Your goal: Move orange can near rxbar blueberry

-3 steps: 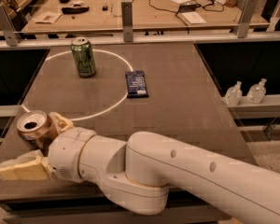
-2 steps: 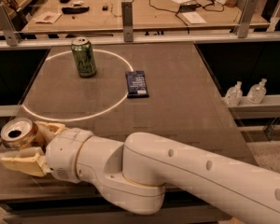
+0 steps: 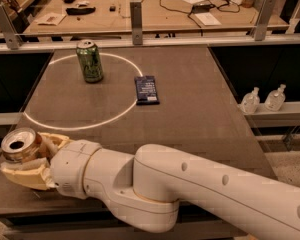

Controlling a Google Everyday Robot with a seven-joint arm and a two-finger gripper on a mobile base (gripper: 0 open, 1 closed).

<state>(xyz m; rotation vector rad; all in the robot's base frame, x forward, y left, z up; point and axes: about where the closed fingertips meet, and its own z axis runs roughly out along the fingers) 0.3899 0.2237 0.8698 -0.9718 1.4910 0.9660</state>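
The orange can (image 3: 20, 144) shows its silver top at the near left corner of the dark table (image 3: 190, 109). My gripper (image 3: 27, 156) is closed around it, with cream fingers (image 3: 25, 176) on both sides; most of the can's body is hidden behind them. The rxbar blueberry (image 3: 146, 89), a flat dark navy bar with white print, lies near the middle of the table, well away to the upper right of the can. My white arm (image 3: 190, 189) stretches across the near edge.
A green can (image 3: 90, 61) stands upright at the far left inside a white circle (image 3: 80, 126) marked on the table. Two small clear bottles (image 3: 263, 100) sit on a ledge to the right. A cluttered bench (image 3: 140, 9) and rail posts lie behind.
The gripper with the orange can has shifted left and slightly down toward the near left corner. The green can and the bar have not moved.
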